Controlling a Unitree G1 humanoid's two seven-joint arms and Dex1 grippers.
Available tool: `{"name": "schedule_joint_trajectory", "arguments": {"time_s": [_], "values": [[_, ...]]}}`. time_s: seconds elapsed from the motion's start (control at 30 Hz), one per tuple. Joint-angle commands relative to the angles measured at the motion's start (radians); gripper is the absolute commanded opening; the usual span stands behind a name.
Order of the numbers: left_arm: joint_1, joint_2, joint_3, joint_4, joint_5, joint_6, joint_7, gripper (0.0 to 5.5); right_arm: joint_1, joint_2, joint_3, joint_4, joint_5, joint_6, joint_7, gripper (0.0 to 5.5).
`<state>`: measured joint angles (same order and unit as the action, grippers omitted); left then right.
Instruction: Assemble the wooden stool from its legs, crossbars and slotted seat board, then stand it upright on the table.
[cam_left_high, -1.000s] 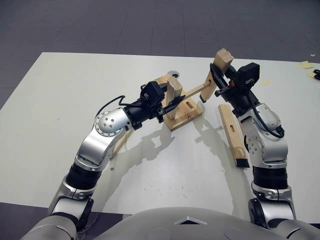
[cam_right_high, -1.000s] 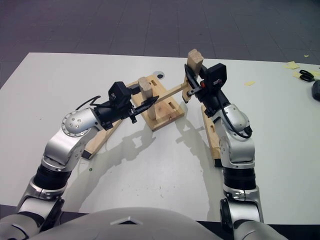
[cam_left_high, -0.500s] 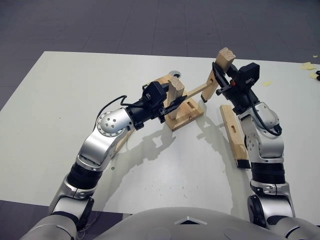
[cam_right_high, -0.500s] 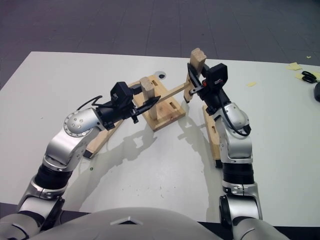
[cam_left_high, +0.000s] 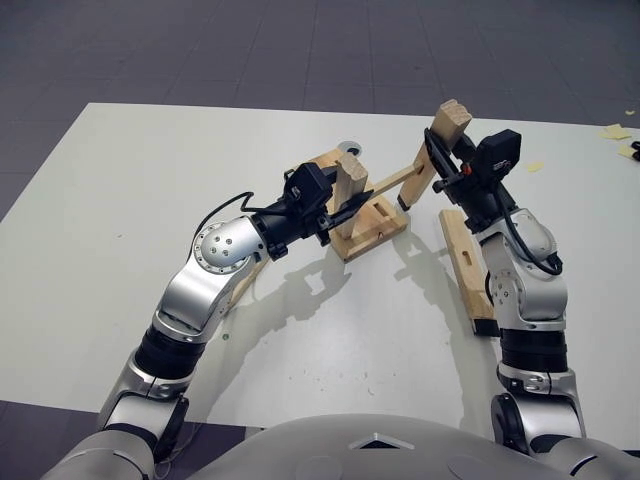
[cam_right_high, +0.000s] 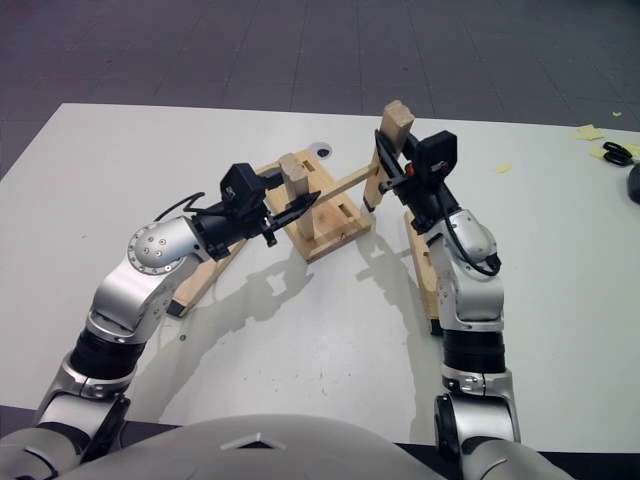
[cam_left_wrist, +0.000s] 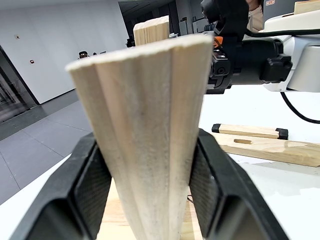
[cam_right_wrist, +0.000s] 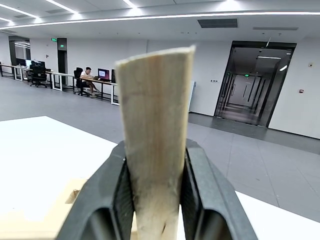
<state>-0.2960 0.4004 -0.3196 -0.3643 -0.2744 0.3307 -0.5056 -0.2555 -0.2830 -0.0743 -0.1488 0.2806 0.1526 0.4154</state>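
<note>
The slotted seat board (cam_left_high: 378, 228) lies flat at the table's middle. A short wooden leg (cam_left_high: 350, 178) stands upright in it, and my left gripper (cam_left_high: 342, 208) is shut on that leg; its black pads (cam_left_wrist: 91, 186) press both sides of the wood (cam_left_wrist: 150, 125). My right gripper (cam_left_high: 438, 165) is shut on a second leg (cam_left_high: 443, 135), held tilted above the table to the board's right. A thin crossbar (cam_left_high: 388, 184) runs from that leg toward the upright one. The right wrist view has the leg (cam_right_wrist: 156, 135) between the fingers (cam_right_wrist: 200, 192).
A loose leg (cam_left_high: 466, 268) with a black end lies on the table under my right arm. Another loose leg (cam_left_high: 238, 285) lies under my left forearm. Yellow paper scraps (cam_left_high: 612, 130) and scissors (cam_right_high: 615, 152) sit at the far right edge. A round hole (cam_left_high: 347, 146) is behind the board.
My right elbow has drawn in slightly and the tilted leg with its crossbar has shifted a little toward the upright leg. The left gripper keeps its hold in place.
</note>
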Motion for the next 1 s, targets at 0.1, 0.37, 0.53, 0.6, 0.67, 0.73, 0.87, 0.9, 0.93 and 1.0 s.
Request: {"name": "schedule_joint_trajectory", "arguments": {"time_s": [0.1, 0.37, 0.53, 0.6, 0.67, 0.73, 0.87, 0.9, 0.93, 1.0], "values": [[0.082, 0.044, -0.055, 0.109, 0.083, 0.101, -0.004, 2.04, -0.016, 0.02, 0.019, -0.035, 0.021, 0.027, 0.006, 1.03], [0.084, 0.042, -0.058, 0.109, 0.086, 0.099, 0.0, 2.04, -0.012, -0.074, 0.103, -0.153, 0.065, 0.065, 0.192, 1.03], [0.086, 0.044, -0.059, 0.108, 0.086, 0.098, 0.0, 2.04, -0.087, -0.08, 0.084, -0.17, 0.095, 0.101, 0.181, 1.03], [0.086, 0.046, -0.059, 0.11, 0.086, 0.097, 0.002, 2.04, -0.103, -0.072, 0.067, -0.166, 0.127, 0.146, 0.167, 1.03], [0.082, 0.046, -0.057, 0.115, 0.084, 0.095, 0.002, 2.04, -0.106, -0.069, 0.047, -0.171, 0.208, 0.267, 0.151, 1.04], [0.079, 0.048, -0.054, 0.118, 0.083, 0.094, 0.002, 2.04, -0.103, -0.083, 0.041, -0.172, 0.25, 0.363, 0.151, 1.04], [0.079, 0.05, -0.053, 0.121, 0.084, 0.092, 0.0, 2.04, -0.094, -0.113, 0.046, -0.177, 0.289, 0.48, 0.164, 1.04], [0.079, 0.051, -0.053, 0.123, 0.084, 0.09, 0.0, 2.04, -0.093, -0.11, 0.043, -0.177, 0.305, 0.509, 0.16, 1.04], [0.078, 0.051, -0.053, 0.125, 0.084, 0.089, 0.0, 2.04, -0.093, -0.102, 0.036, -0.174, 0.319, 0.535, 0.15, 1.04], [0.076, 0.05, -0.053, 0.127, 0.085, 0.088, 0.0, 2.04, -0.094, -0.082, 0.023, -0.166, 0.356, 0.591, 0.136, 1.04]]}}
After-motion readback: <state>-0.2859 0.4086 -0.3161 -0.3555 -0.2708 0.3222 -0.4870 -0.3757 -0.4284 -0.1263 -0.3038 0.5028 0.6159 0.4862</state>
